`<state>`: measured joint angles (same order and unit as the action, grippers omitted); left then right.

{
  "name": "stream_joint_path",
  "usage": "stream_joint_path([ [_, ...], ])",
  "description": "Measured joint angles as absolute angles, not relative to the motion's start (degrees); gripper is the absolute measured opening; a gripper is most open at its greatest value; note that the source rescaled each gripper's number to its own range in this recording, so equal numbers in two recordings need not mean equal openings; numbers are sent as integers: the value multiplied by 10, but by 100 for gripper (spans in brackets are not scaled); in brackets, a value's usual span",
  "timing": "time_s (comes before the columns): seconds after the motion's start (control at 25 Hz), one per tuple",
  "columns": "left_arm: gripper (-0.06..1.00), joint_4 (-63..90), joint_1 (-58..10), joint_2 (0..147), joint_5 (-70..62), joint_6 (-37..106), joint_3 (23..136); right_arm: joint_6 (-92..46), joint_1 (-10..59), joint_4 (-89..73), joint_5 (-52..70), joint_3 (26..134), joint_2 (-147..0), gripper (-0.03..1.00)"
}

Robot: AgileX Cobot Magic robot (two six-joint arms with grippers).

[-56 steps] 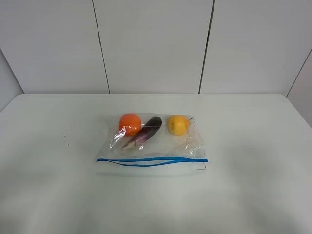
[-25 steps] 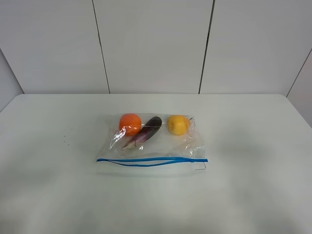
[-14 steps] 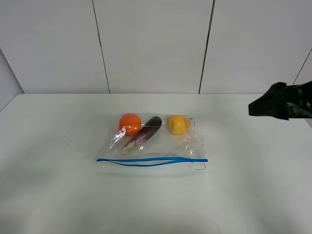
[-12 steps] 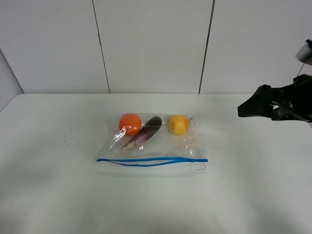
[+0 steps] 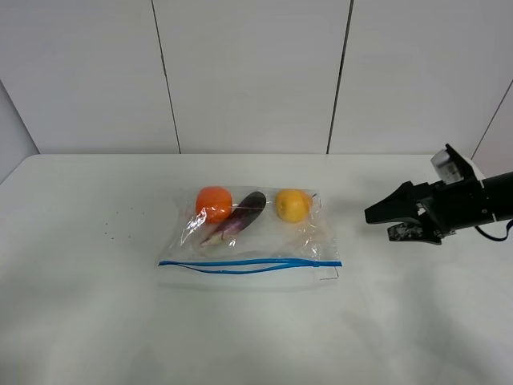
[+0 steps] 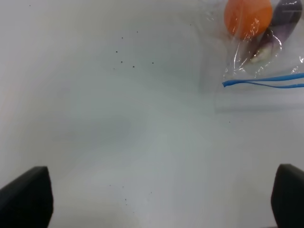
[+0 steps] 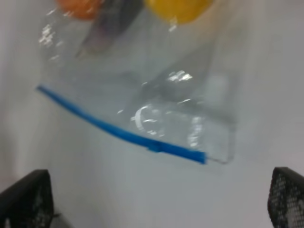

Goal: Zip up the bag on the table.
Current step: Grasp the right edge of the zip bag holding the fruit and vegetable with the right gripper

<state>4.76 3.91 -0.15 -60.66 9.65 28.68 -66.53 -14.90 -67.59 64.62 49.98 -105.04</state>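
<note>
The clear bag (image 5: 248, 237) lies flat in the middle of the white table (image 5: 80, 321). An orange fruit (image 5: 213, 202), a purple eggplant (image 5: 240, 215) and a yellow fruit (image 5: 292, 205) show through it. Its blue zipper strip (image 5: 248, 263) runs along the near edge, and the two lines gape apart over the left and middle part. My right gripper (image 5: 385, 223) is open, to the right of the bag and apart from it. The right wrist view shows the bag (image 7: 156, 85) and the strip (image 7: 123, 133) beyond the open gripper (image 7: 156, 197). My left gripper (image 6: 156, 197) is open over bare table, and the bag's left end (image 6: 259, 52) lies beyond it.
White wall panels (image 5: 248, 72) stand behind the table's far edge. A few small dark specks (image 5: 112, 224) lie on the table left of the bag. The table reaches well beyond the bag on all sides.
My right arm has come into view from the right and moved left and lower, toward the bag's right end. The bag has not moved.
</note>
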Motion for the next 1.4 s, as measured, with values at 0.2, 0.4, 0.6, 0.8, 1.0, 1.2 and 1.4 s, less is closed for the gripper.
stream_joint_path([
  [0.2,100,48,39,-1,-607,97,287,-710,-149,-696,650,501,-1114,100],
  [0.4,100,48,39,-1,-607,97,287,-724,-133,-702,658,531,-1156,100],
  [0.6,100,48,39,-1,-607,97,287,-722,-105,-709,668,566,-1187,100],
  [0.8,100,48,39,-1,-607,97,287,-715,-84,-712,664,574,-1196,100],
  [1.0,100,48,39,-1,-607,97,287,-715,-62,-720,655,575,-1219,100],
  [1.2,100,48,39,-1,-607,97,287,-728,-50,-754,655,575,-1224,100],
  [1.4,100,48,39,-1,-607,97,287,-728,-37,-764,655,575,-1224,100],
])
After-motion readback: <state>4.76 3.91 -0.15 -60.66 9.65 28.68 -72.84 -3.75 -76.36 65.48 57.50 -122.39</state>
